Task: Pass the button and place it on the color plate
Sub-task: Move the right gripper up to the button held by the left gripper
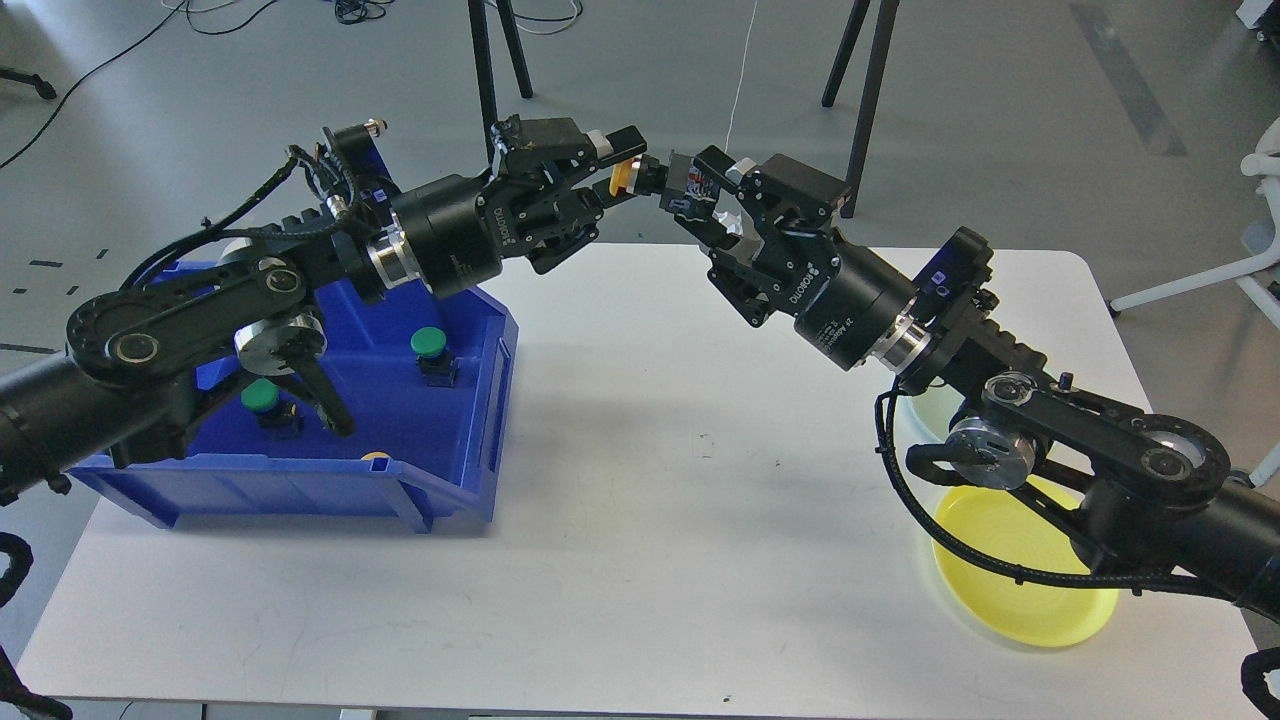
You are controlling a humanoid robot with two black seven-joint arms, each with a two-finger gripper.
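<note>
Here, at the left of the white worktop [640, 500], our blue bin [455, 440] holds two green buttons [430, 343], one of them [261, 396] partly behind our left arm. Above the worktop's far edge our left gripper [628, 168] is clenched on a yellow button [622, 177], held in mid-air, and our right gripper [682, 190] meets it from the other side at the button's dark end, though we cannot tell whether it grasps. Further right, the yellow plate [1010, 560] lies under our right arm.
</note>
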